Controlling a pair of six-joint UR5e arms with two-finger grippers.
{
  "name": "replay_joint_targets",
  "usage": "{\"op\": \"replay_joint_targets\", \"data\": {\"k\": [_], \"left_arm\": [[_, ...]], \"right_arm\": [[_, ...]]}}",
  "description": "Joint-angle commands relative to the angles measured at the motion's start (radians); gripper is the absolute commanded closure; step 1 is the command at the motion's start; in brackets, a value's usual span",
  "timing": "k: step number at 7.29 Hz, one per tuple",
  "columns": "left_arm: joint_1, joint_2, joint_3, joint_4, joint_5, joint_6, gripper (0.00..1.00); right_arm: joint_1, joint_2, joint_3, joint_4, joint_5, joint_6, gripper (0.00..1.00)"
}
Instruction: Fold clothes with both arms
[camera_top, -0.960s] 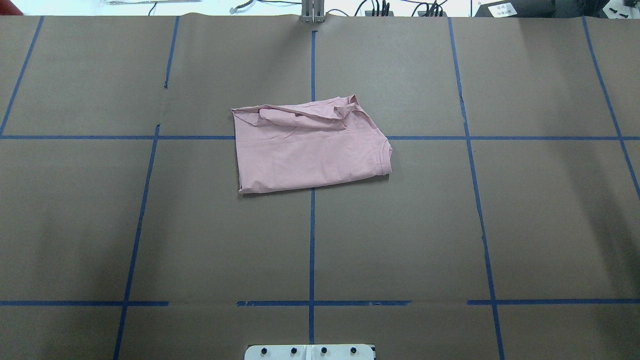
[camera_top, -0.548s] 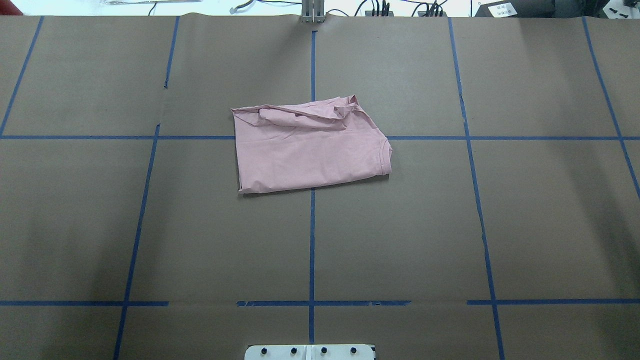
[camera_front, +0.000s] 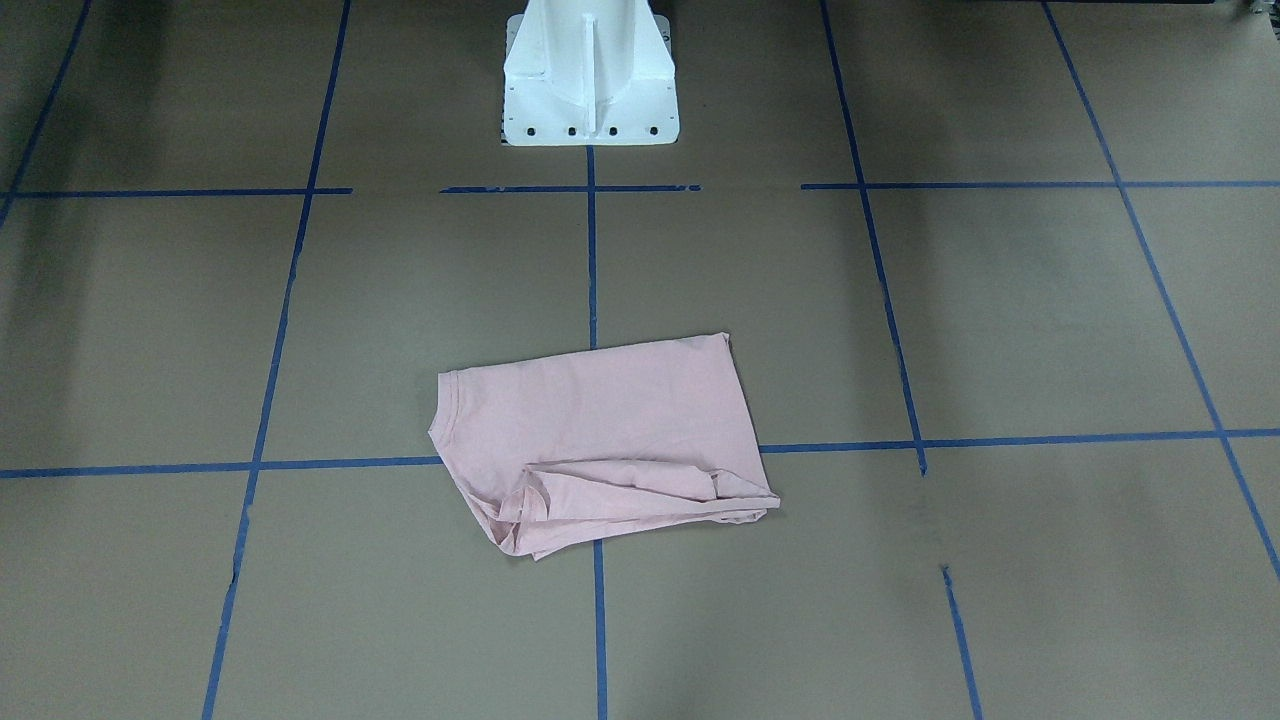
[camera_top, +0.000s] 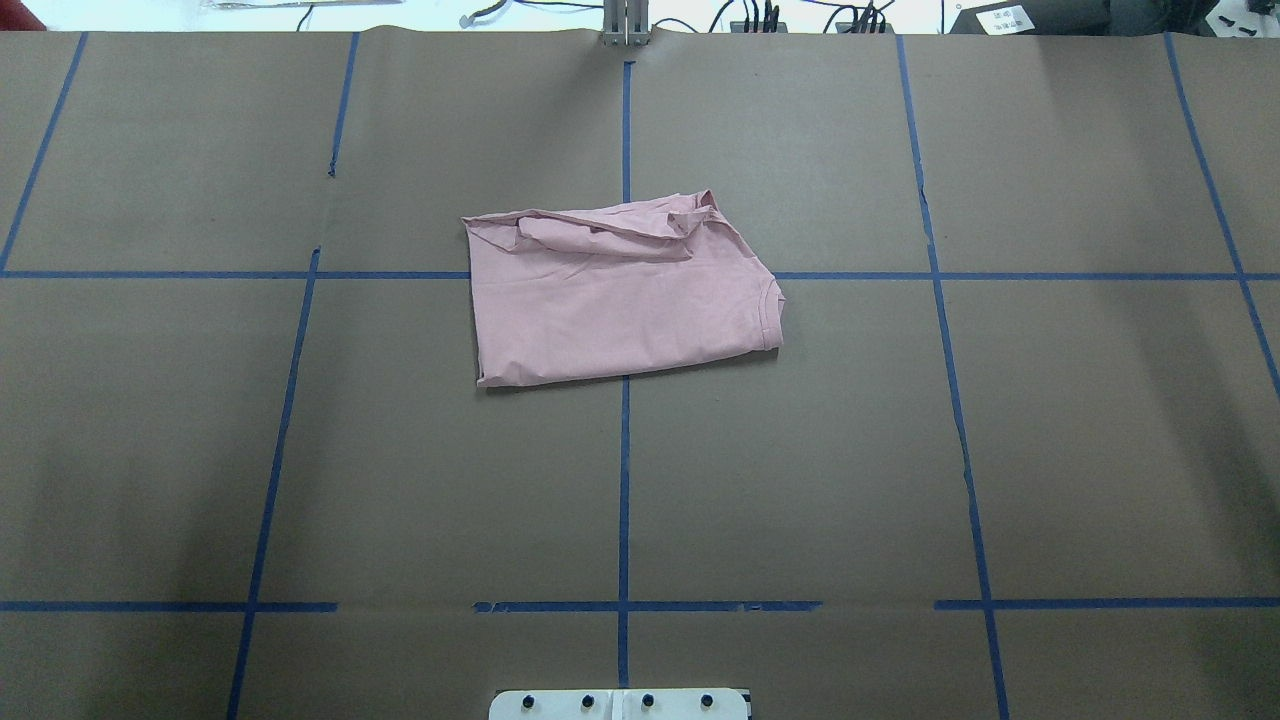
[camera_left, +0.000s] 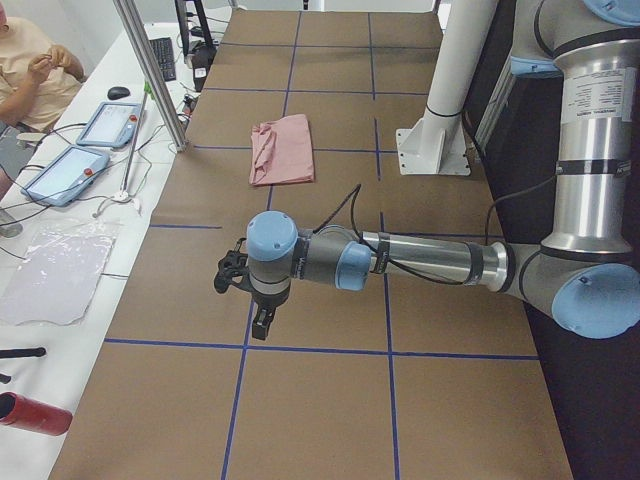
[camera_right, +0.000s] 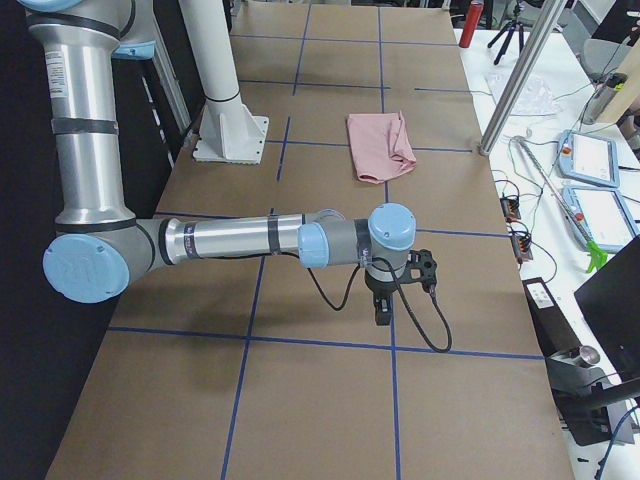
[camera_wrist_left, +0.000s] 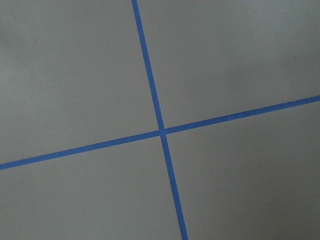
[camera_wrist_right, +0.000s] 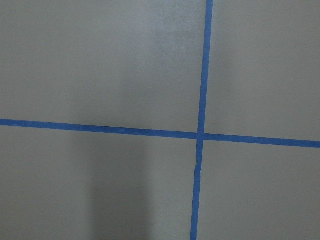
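Pink T-shirt (camera_top: 620, 300) lies folded mid-frame on the taped desk (camera_top: 200, 450), long axis left-right, ribbed edge right; left fingers (camera_left: 263, 323) and right fingers (camera_right: 381, 312) hang well apart from it, gap untellable.

Left arm (camera_left: 430, 262) and right arm (camera_right: 230, 240) are silver-grey tubes with light-blue joint caps (camera_left: 272, 237), black cables (camera_right: 424, 332).

Left arm (camera_left: 430, 262) and right arm (camera_right: 230, 240) stretch out level, left pincer (camera_left: 262, 322) and right pincer (camera_right: 381, 312) pointing down, grip unreadable.

Matt cloth T-shirt (camera_top: 620, 310), matt brown paper table cover (camera_top: 1050, 450) — blue tape (camera_top: 624, 480), painted white metal pedestal (camera_front: 590, 70).
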Motion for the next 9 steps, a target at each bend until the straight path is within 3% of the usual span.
{"op": "replay_joint_targets", "data": {"k": [1, 4, 7, 9], "left_arm": [[0.0, 0.014, 0.029, 0.029, 0.005, -0.003, 0.0], [0.003, -0.007, 0.032, 0.036, 0.006, -0.005, 0.0], [0.003, -0.022, 0.014, 0.169, 0.008, -0.005, 0.0], [0.003, -0.018, 0.011, 0.172, 0.003, -0.005, 0.0]], "right_arm": [[-0.005, 0.002, -0.005, 0.0, -0.004, 0.0, 0.0], [-0.011, 0.005, -0.006, -0.001, -0.004, 0.0, 0.0], [-0.011, 0.0, -0.011, -0.004, -0.002, 0.0, 0.0], [-0.009, -0.005, -0.008, -0.009, 0.008, 0.0, 0.0]]}}
